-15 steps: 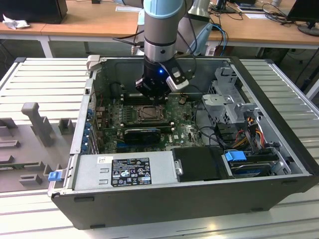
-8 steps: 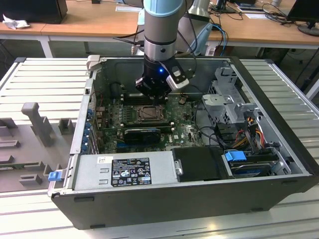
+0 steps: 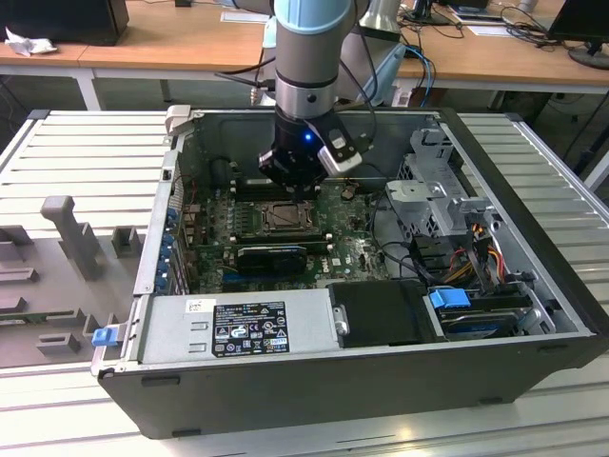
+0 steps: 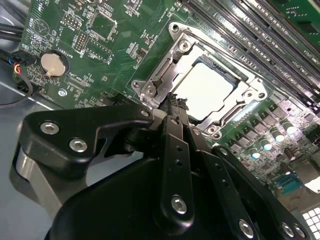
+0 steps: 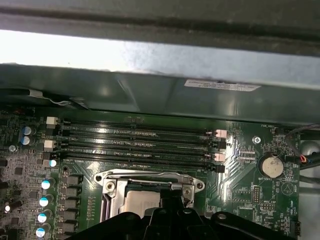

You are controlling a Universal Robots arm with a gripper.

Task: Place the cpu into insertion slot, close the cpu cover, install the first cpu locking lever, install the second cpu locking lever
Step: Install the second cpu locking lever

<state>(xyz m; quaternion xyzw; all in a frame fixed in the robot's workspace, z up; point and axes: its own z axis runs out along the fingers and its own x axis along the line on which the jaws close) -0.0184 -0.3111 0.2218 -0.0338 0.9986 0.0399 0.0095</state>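
We see 1 arm reaching down into an open computer case (image 3: 533, 276) that lies on its side on a slatted metal table (image 3: 86, 152). The gripper (image 4: 176, 100) hangs just above the green motherboard (image 4: 100, 45), its fingertips pressed together with nothing between them, right at the edge of the insertion slot (image 4: 172, 35). In the exterior view the gripper (image 3: 290, 186) sits directly over the far side of the insertion slot (image 3: 283, 217). The cpu (image 4: 202, 90) lies flat in the socket, pale silver top up, and the cpu cover (image 4: 250, 95) is down over it, framing the chip through its cut-out. In the first wrist view we see the cpu (image 5: 140, 202) under the cpu cover (image 5: 150, 177), with the black gripper body along the picture's edge. We cannot tell whether either locking lever is latched. 4 long black memory slots (image 5: 140, 145) run beside the socket, a round coin battery (image 4: 51, 63) sits on the board well apart from it, and a row of small capacitors (image 5: 45, 200) lines the socket's other side. A grey power supply (image 3: 238, 328) with a label sits at the case's near side.
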